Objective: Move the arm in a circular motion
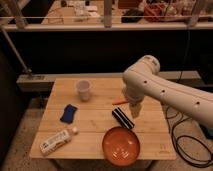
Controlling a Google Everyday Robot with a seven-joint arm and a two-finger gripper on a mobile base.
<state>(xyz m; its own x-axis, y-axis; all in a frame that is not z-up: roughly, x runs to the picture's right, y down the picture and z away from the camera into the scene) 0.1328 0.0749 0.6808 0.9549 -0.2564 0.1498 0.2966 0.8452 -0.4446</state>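
text: none legible; bottle (pixel 59 140) label unreadable | gripper (pixel 135 111): above table (pixel 100 120)

The arm (pixel 167 92) reaches in from the right over the wooden desk (pixel 100 125), its pincer (pixel 134 111) pointing down just beside a black oblong object (pixel 122 118), near an orange bowl (pixel 121 145).

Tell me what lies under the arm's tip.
The gripper on the arm hangs over the table, beside a black object. An orange item pokes out leftward; its other end is hidden behind the arm.
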